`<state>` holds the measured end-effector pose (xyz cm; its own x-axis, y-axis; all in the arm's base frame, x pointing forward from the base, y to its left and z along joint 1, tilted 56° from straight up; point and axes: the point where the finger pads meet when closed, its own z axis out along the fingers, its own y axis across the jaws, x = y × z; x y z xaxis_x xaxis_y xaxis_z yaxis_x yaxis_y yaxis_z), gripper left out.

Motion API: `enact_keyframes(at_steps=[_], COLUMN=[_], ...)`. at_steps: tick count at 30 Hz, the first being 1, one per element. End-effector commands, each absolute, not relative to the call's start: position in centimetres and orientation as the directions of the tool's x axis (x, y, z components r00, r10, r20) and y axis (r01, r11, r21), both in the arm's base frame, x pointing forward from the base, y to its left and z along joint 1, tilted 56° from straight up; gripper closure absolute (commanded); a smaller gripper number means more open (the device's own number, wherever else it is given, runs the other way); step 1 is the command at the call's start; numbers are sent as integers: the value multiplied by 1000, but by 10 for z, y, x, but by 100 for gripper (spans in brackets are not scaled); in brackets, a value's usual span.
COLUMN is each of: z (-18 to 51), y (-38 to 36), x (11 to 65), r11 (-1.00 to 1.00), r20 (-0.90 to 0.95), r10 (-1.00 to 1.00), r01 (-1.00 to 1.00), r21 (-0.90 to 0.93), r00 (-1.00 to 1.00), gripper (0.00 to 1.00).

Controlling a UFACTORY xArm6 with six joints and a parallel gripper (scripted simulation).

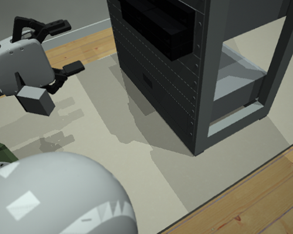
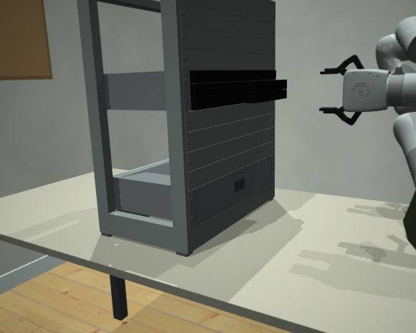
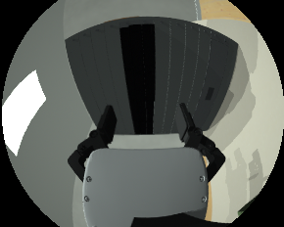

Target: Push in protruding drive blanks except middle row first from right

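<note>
gripper (image 2: 325, 91) is hanging in the air with fingers spread wide and nothing in them, pointed at the rack (image 2: 172, 143) on the table (image 2: 323, 222), well short of the black drive blanks (image 2: 233, 90) poking out of its front

A: Your rack (image 2: 173, 143) looks like matt grey painted metal to me, smooth posts with small rivet heads down the front. The blanking panels are darker, almost charcoal, same flat finish.

B: Yeah, and your drive blanks (image 2: 237, 90) are pure matt black, could be plastic, hard to tell. The bench (image 2: 323, 230) you've got is a smooth pale beige top, no shine.

A: Floor (image 1: 252, 202) is knotty varnished wood planks. Your end effector (image 2: 328, 91) has a satin light-grey shell and dull black fingers (image 2: 331, 110).
</note>
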<state>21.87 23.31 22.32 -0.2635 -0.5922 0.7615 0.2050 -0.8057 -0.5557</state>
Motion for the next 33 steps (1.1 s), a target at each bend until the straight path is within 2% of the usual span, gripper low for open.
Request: enact_keyframes(at_steps=[1,17,33], z=[225,229,230], y=[241,256,257], x=[245,313,320], r11=[-804,-804,-804], r20=[760,760,760], r10=[-595,-595,-595], r01=[206,206,206], r21=[-558,-558,-558], r00=[-261,-261,-261], gripper=[0,0,0])
